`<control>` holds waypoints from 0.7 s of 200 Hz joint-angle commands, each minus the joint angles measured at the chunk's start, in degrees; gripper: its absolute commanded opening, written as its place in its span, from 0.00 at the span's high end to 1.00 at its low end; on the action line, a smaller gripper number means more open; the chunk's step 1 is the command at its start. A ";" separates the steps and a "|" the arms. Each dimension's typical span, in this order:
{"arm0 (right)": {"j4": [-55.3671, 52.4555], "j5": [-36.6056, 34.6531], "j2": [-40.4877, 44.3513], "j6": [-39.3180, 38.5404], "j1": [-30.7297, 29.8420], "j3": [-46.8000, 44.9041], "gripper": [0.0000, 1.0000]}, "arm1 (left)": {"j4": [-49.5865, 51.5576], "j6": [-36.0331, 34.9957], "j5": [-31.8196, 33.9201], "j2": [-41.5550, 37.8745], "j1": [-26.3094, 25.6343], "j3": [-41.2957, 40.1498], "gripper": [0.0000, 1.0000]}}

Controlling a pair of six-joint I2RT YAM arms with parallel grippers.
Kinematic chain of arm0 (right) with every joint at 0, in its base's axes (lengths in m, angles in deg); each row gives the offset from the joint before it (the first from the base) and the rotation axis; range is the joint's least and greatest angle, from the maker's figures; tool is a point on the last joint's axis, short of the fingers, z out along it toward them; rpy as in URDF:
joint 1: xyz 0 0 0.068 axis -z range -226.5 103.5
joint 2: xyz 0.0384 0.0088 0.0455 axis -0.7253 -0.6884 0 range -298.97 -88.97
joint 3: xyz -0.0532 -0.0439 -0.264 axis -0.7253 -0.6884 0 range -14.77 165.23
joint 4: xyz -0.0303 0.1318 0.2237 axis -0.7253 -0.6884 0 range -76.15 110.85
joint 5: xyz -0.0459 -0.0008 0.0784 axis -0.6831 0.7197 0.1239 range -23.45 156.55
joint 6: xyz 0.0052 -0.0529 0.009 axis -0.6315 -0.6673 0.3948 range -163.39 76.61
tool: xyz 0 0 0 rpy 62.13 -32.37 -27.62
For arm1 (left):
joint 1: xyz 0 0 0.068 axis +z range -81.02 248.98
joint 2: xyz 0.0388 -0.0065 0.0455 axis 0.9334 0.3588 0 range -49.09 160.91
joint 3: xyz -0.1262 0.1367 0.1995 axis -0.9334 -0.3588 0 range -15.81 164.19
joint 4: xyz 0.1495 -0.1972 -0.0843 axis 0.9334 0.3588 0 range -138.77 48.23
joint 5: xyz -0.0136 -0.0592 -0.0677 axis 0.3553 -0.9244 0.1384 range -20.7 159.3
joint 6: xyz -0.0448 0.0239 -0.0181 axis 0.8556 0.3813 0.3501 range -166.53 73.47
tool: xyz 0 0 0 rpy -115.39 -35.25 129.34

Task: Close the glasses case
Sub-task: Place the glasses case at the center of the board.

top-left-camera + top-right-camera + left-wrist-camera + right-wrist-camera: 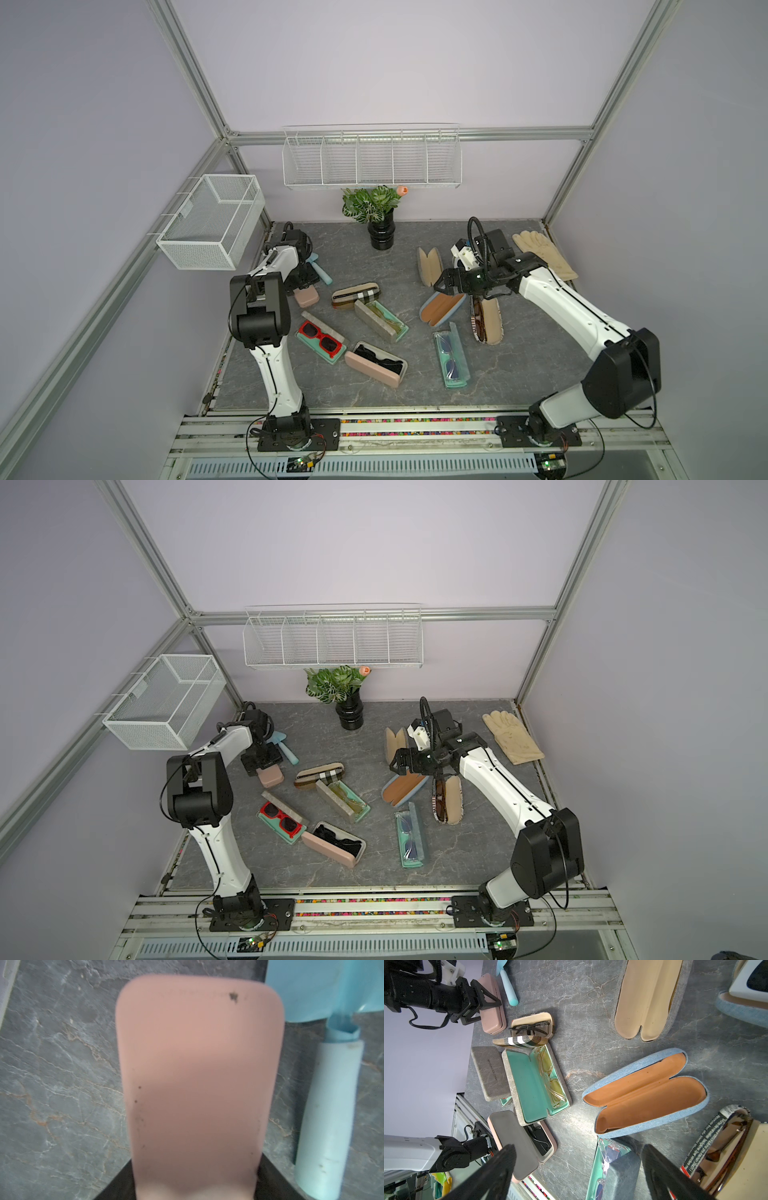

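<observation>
At the table's left rear, the left claw (489,1009) stands partly spread, clamped across the width of a dusty-pink round-cornered hard-shell glasses case (199,1064), lid down, on the grey marbled tabletop (519,365). The shell looks light, rigid and smooth, so likely slippery; its long side walls seem the surest hold. Further right, a blue woven-fabric clamshell case with orange lining (643,1093) lies open below the right claw (578,1149), spread wide and empty.

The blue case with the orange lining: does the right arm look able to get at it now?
Probably yes: the right tool hangs open close by the blue case, with nothing between them.
</observation>
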 commanded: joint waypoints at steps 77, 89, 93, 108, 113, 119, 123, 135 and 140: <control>-1.81 -0.96 2.50 -0.18 -0.09 0.03 0.02 | -0.75 1.04 -1.26 -0.36 0.00 -0.32 0.25; -1.81 -0.96 2.52 -0.21 -0.09 0.09 0.02 | -0.86 1.09 -1.62 -0.36 0.07 -0.29 0.24; -1.83 -0.97 2.57 -0.21 -0.14 -0.01 0.02 | -0.86 1.10 -1.64 -0.30 0.06 -0.33 0.24; -1.83 -1.04 2.63 -0.19 -0.09 0.04 0.02 | -0.86 1.14 -1.59 -0.22 0.06 -0.36 0.23; -1.87 -1.04 2.69 -0.20 -0.16 0.04 0.02 | -0.86 1.09 -1.61 -0.20 0.06 -0.28 0.22; -1.90 -1.11 2.63 -0.21 -0.09 0.07 0.02 | -0.88 1.19 -1.57 -0.19 0.06 -0.32 0.21; -1.90 -1.13 2.61 -0.22 -0.09 0.04 0.02 | -0.86 1.18 -1.65 -0.16 0.06 -0.40 0.21; -1.97 -1.15 2.62 -0.22 -0.10 0.19 0.02 | -0.86 1.27 -1.70 -0.20 0.06 -0.44 0.21; -1.94 -1.19 2.69 -0.21 -0.13 0.13 0.02 | -0.94 1.27 -1.74 -0.22 0.06 -0.44 0.20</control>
